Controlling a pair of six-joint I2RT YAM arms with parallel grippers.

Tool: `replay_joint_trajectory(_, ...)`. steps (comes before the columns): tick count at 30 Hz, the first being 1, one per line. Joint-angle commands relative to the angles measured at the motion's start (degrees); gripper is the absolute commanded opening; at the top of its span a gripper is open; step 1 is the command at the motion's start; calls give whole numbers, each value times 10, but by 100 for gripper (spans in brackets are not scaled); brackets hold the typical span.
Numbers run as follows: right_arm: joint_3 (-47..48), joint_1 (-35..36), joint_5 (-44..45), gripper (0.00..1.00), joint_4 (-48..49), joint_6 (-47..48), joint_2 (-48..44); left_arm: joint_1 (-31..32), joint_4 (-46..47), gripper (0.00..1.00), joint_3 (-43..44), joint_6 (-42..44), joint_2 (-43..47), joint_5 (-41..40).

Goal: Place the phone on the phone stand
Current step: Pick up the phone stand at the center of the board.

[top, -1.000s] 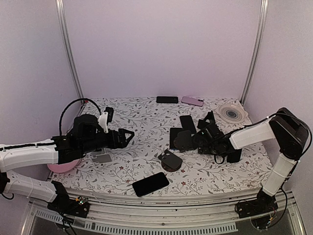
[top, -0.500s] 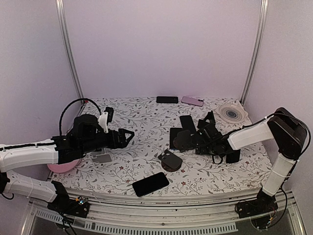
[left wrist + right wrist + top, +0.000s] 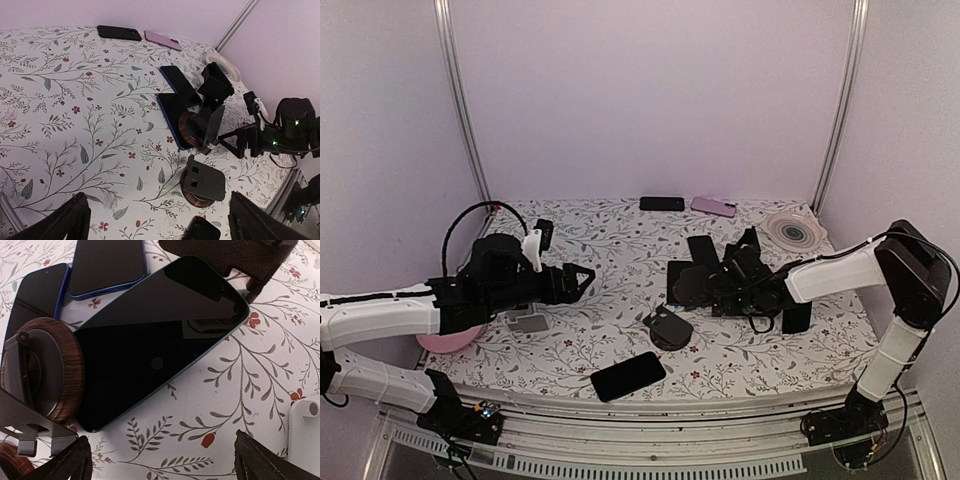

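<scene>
A large black phone (image 3: 160, 335) with a teal edge lies flat on the flowered table, right under my right gripper (image 3: 162, 462). That gripper is open and empty, its fingertips (image 3: 65, 460) low over the cloth just short of the phone's near edge. A phone stand with a round wooden base (image 3: 47, 372) touches the phone's left end; it also shows in the top view (image 3: 695, 285). A second stand (image 3: 668, 327) stands nearer the front and shows in the left wrist view (image 3: 202, 182). My left gripper (image 3: 575, 278) is open and empty, above the table left of both stands.
Two blue-edged phones (image 3: 107, 262) lie beyond the wooden stand. A black phone (image 3: 628, 375) lies near the front edge, another (image 3: 798, 318) at the right. A black phone (image 3: 662, 203) and a pink one (image 3: 713, 207) lie at the back wall. A pink bowl (image 3: 450, 340) sits under the left arm.
My right gripper has crept a little to the left, toward the wooden-based stand. The left arm has stayed put.
</scene>
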State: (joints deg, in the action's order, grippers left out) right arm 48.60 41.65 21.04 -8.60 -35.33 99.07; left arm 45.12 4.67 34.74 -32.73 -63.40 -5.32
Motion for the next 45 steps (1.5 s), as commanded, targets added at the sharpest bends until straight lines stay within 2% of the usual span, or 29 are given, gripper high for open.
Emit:
replay_joint_trajectory(1,31,12,-18,99,-20,12,-25,8,-7,97,9,6,-2,2)
replay_joint_trajectory(8,78,9,-32,99,-21,38,-2,8,-10,97,8,7,2,0)
replay_joint_trajectory(12,101,-17,-44,99,-23,50,3,8,-16,97,7,7,8,-4)
replay_joint_trajectory(22,169,-71,-3,99,-65,96,-13,7,-20,97,3,8,15,-9)
replay_joint_trajectory(29,236,-113,9,100,-83,140,37,7,-24,97,0,8,17,-12)
replay_joint_trajectory(36,314,-121,-2,89,-117,219,111,6,-25,97,-4,6,19,-13)
replay_joint_trajectory(45,347,-149,-57,86,-117,271,152,6,-28,97,-5,3,21,-12)
